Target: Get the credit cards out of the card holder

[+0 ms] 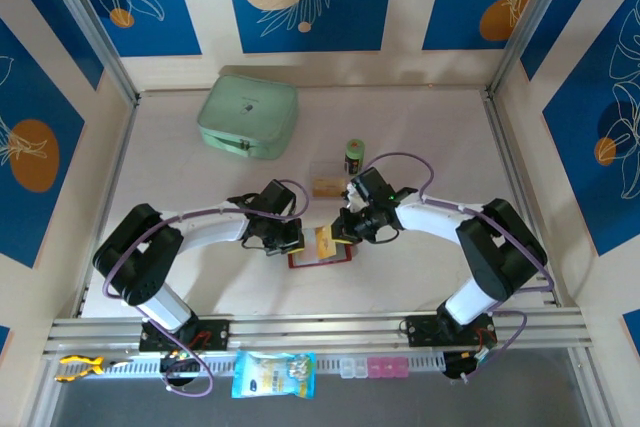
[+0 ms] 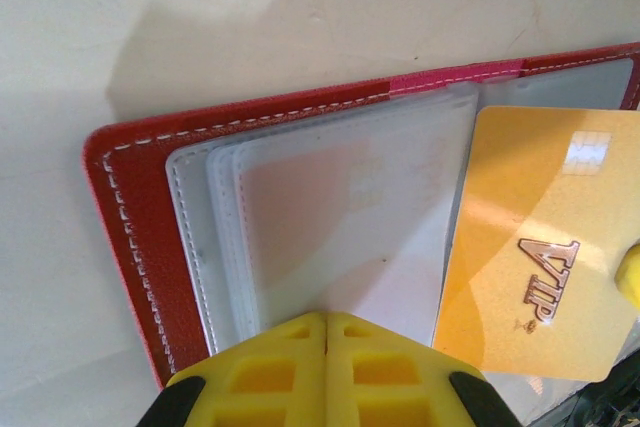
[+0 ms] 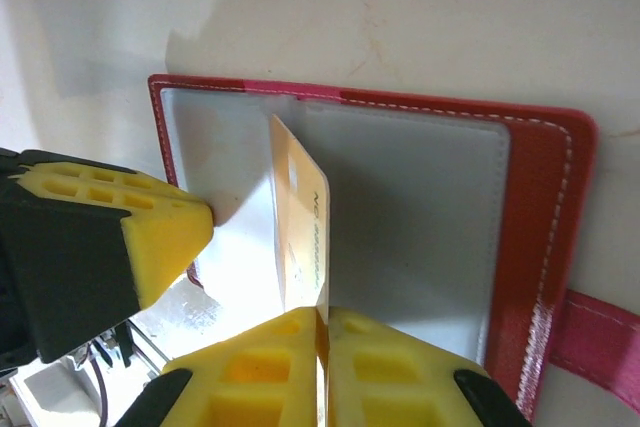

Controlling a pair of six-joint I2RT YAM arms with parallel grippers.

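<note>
right gripper (image 3: 322, 325): yellow fingers pinch the near edge of one credit card (image 3: 298, 217). The card stands on edge, tilted, over the open card holder (image 3: 560, 207).
left gripper (image 2: 325, 327): fingers pressed together with nothing between them, the tip resting on the clear sleeves (image 2: 340, 217) of the holder's left half.
holder's place: it lies dark red and open on the table (image 1: 180, 177) between the two grippers. Its near edge is cut off in both wrist views, and a strap tab (image 3: 600, 337) pokes out.
card face: orange, lettered "VIP" (the finer print is unreadable).
other cards: the cloudy sleeves hide whether any are inside.
farther off: small clear box (image 1: 324, 179), green can (image 1: 354, 155), and mint-green case (image 1: 248, 115) at far left.
</note>
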